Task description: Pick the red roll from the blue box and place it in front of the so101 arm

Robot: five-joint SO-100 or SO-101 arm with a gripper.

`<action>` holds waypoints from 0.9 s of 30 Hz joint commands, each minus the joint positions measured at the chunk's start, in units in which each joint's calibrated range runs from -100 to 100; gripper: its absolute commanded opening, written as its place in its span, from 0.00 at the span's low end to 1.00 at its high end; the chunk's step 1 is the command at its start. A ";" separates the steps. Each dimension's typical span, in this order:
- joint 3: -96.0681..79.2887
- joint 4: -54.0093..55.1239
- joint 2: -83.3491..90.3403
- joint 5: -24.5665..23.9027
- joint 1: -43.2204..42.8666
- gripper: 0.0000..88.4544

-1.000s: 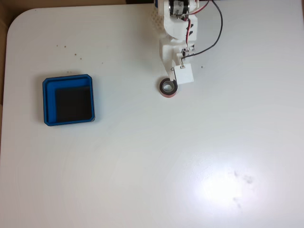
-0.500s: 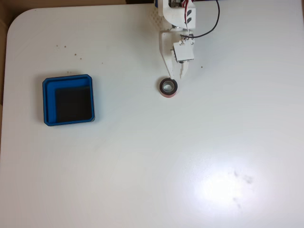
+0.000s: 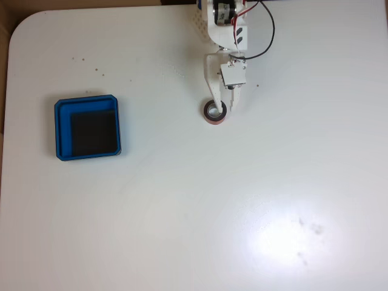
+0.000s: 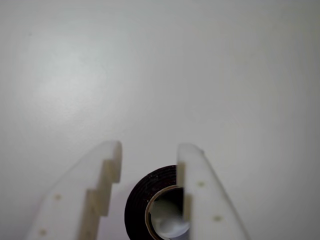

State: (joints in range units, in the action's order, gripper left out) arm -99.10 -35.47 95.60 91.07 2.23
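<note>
the red roll (image 3: pixel 215 113) lay flat on the white table (image 3: pixel 242 200), hole upward, directly below the so101 arm (image 3: pixel 223 36) in the fixed view and well apart from the blue box (image 3: pixel 87 128), which sat toward the left side of the table with its dark floor exposed. the arm entered from the top edge, with red and black wires (image 3: pixel 260 42) looping off its right side.

the gripper (image 3: pixel 222 106) pointed down the frame toward the roll. in the fixed view the right finger (image 3: pixel 213 85) ended over the roll's upper rim, and the shorter left finger (image 3: pixel 233 100) ended just beside the roll's upper right edge.

in the wrist view the gripper (image 4: pixel 149 149) was seen from behind its tips, the two white fingers parted by a moderate gap with bare table showing between them. the roll (image 4: pixel 145 200) appeared dark on its face with a pale inner core, sitting low in the frame. the stepped left finger (image 4: pixel 95 190) stood to the left of the roll with a sliver of table between them. the right finger (image 4: pixel 200 195) crossed over the roll's right portion, covering part of the core and hole. whether that finger touched the roll or merely hung above it could not be determined. the fingers were not closed on the roll; it rested on the table.

small dark specks (image 3: pixel 88 65) marked the table's upper left area.
</note>
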 commanded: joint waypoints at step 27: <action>-0.90 0.57 3.23 -0.09 0.07 0.00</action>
State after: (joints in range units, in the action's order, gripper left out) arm -99.10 -35.47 95.60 91.24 2.23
